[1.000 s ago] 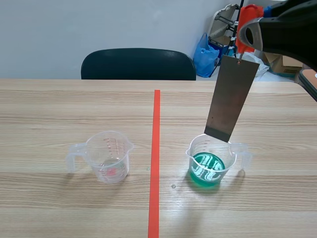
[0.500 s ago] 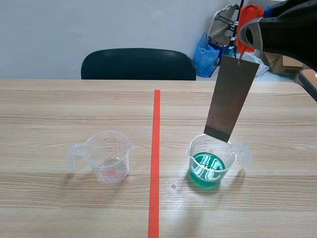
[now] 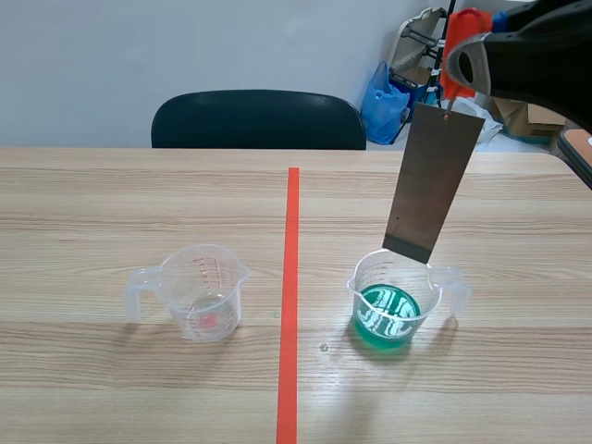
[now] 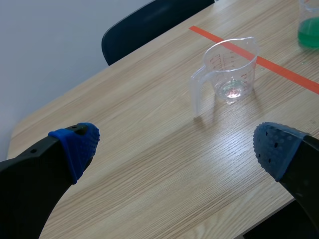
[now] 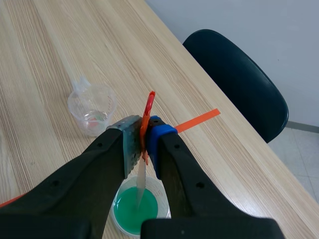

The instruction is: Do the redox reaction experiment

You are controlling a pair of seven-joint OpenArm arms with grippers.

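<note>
Metal strip (image 3: pixel 432 183) pinched in right tool (image 5: pixel 143 144), lower end at mouth of green-liquid beaker (image 3: pixel 366 294) (left tool (image 4: pixel 177 147) agape)

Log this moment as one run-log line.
right gripper: shut on flat grey metal strip | strip: hanging over clear plastic cup of green liquid | left gripper: open, empty | other clear cup: across tape

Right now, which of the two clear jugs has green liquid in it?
The right jug, right of the tape line and under the metal plate held in the right gripper; the left jug looks almost empty.
</note>
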